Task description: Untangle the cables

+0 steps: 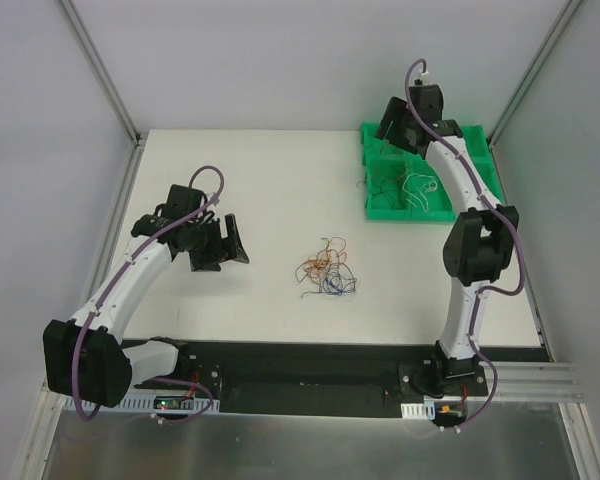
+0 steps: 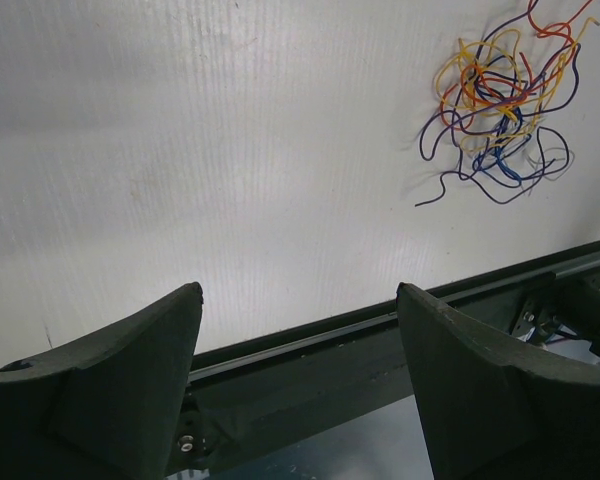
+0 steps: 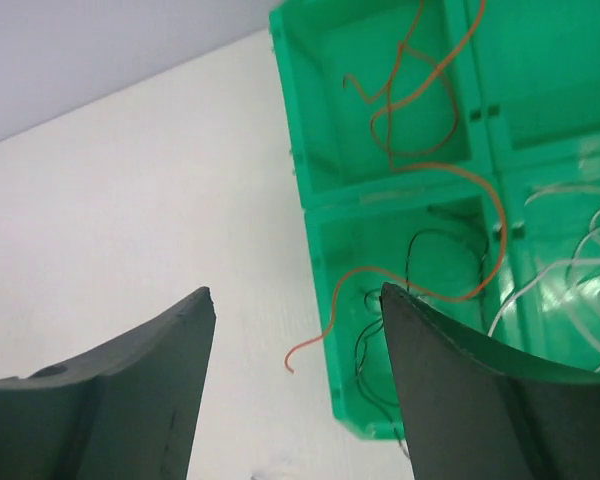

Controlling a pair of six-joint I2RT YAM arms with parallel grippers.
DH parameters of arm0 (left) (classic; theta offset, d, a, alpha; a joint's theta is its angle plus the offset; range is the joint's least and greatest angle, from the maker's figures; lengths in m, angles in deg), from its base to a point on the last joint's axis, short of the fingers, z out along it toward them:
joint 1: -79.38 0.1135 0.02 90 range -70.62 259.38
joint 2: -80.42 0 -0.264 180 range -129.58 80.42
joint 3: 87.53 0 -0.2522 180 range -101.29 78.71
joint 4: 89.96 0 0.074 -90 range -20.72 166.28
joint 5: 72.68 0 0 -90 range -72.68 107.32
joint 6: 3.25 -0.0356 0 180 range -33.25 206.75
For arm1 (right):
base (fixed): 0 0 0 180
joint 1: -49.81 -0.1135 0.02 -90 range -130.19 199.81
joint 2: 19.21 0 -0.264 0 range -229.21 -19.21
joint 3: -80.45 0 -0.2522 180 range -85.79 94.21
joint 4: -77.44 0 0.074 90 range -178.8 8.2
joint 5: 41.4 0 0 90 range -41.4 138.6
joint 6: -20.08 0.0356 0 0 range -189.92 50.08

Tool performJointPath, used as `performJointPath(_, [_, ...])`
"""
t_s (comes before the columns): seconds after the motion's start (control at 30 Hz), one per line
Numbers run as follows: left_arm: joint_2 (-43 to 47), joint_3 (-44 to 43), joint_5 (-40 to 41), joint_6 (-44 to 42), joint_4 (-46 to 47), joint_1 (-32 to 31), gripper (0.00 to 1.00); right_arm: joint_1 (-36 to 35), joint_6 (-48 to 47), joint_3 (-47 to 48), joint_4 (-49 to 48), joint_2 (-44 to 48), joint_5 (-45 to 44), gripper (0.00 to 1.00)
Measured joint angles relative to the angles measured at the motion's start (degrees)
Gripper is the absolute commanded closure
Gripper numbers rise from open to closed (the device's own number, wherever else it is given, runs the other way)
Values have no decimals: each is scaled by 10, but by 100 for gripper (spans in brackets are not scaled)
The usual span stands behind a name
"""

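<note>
The knot of cables [image 1: 325, 270] lies mid-frame on the bench [image 1: 250, 180] in the top view, with both arms well apart from it. My left jaws hang spread and empty to its left, placed, I judge, for a pick. My right jaws, also spread, hover over the green tray [image 1: 372, 208] at upper right. Freed strands lie there, and one orange wire [image 3: 435, 164] spills over its wall.

Two pincers, left pincer [image 2: 300, 385] and right pincer [image 3: 295, 395]; one knot of cables [image 1: 325, 270] on the counter [image 1: 260, 200]; one green tray [image 1: 410, 214], apparently of four compartments; one orange strand [image 3: 450, 168], one black strand [image 3: 442, 233].
</note>
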Motion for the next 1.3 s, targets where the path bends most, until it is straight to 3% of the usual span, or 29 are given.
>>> performJointPath(0.27, [3, 1, -9, 0, 0, 0, 22, 1, 160, -123, 14, 14, 73, 33])
performJointPath(0.43, [3, 3, -9, 0, 2, 0, 22, 1, 205, -152, 2, 0, 90, 44])
performJointPath(0.87, [13, 5, -10, 0, 4, 0, 22, 1, 219, -158, -49, -22, 90, 67])
performJointPath(1.1, [13, 5, -10, 0, 4, 0, 22, 2, 217, -155, -60, -35, 94, 91])
performJointPath(1.3, [13, 5, -10, -1, 4, 0, 22, 3, 203, -128, -55, -42, 89, 100])
